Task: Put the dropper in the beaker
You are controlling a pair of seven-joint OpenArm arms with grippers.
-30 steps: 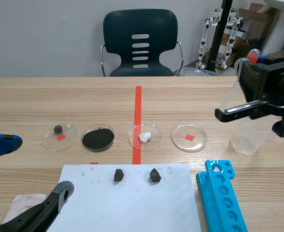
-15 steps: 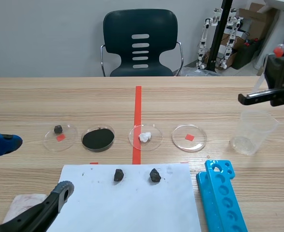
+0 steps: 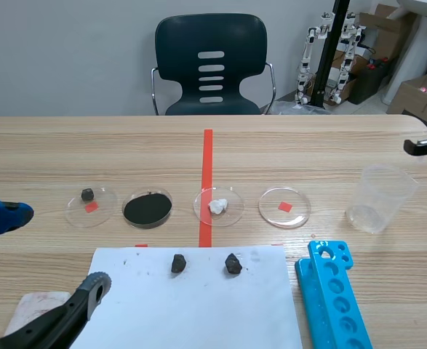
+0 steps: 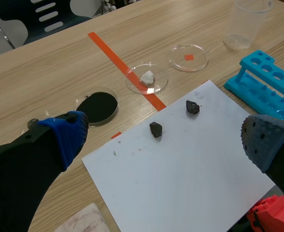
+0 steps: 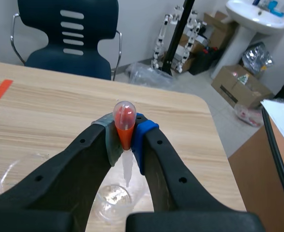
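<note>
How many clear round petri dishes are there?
4, in a row: the leftmost dish holds a dark lump; the second dish, black powder; the third dish, a white lump; the rightmost dish sits over a red mark.

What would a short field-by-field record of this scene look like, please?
dropper: red bulb, clamped in right end effector, not yet in beaker
beaker: clear, upright, beyond the blue test tube rack
left end effector: open, holding nothing
petri dishes: four in a row; one holds black powder
white paper sheet: carries two dark lumps
</note>
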